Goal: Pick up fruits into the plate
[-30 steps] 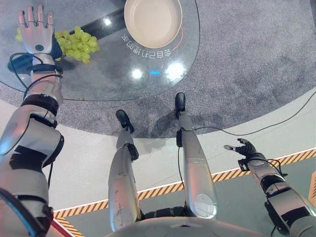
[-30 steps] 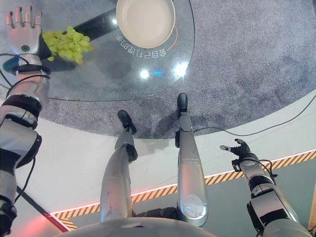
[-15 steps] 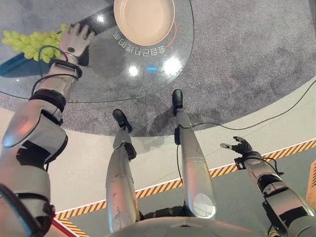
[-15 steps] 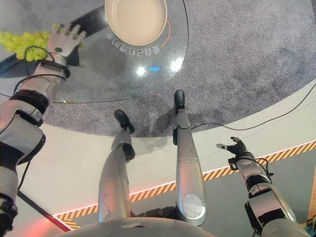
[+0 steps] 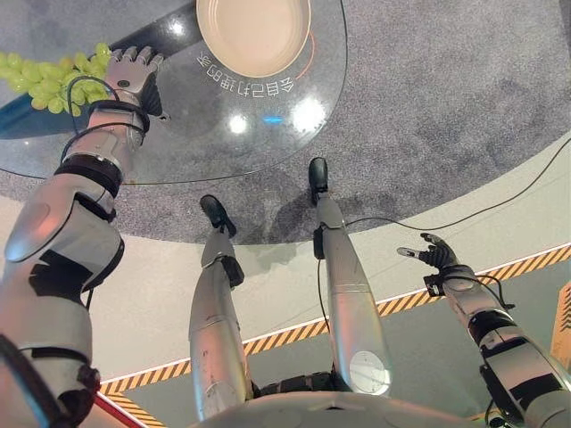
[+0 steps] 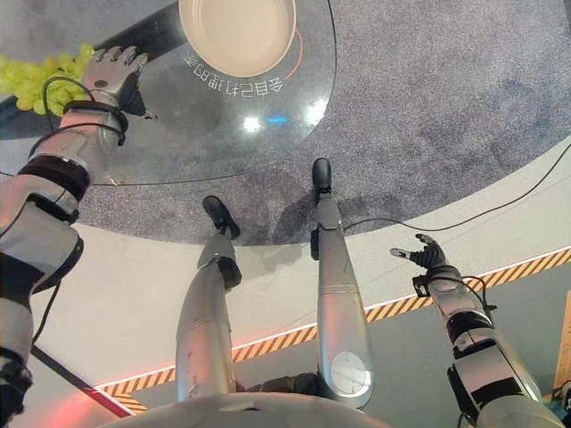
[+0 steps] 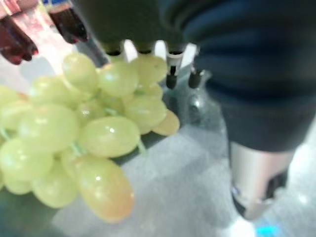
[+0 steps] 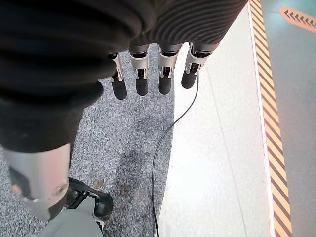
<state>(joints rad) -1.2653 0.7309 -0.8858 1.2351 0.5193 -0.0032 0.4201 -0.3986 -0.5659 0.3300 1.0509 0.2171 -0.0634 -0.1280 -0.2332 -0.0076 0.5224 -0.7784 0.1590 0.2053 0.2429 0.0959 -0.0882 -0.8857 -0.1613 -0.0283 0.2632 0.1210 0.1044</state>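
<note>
On the round glass table (image 5: pixel 178 134), in the left eye view, a beige plate (image 5: pixel 253 34) sits at the far edge, its top cut off by the frame. White lettering is printed on the glass just in front of the plate; it appears upside down and cannot be read. The left hand (image 5: pixel 129 73) hovers at the table's left side, its fingers bent down beside a bunch of green grapes (image 5: pixel 49 76), which lies on the glass touching the hand and well apart from the plate. The bunch's left end runs out of the frame. The right hand (image 5: pixel 430 256) hangs low at the right, over the pale floor (image 5: pixel 143 294) near a yellow-and-black striped line (image 5: pixel 526 264), fingers loosely spread and holding nothing.

In the right eye view the same layout appears, with the grapes partly hidden behind the left hand.

In the left wrist view the grapes fill the left side, blurred by closeness; the fingertips (image 7: pixel 170 79) point down just beside the bunch, not wrapped round it.

In the right wrist view the fingers (image 8: pixel 141 81) hang straight over grey carpet (image 8: pixel 123 143).
</note>
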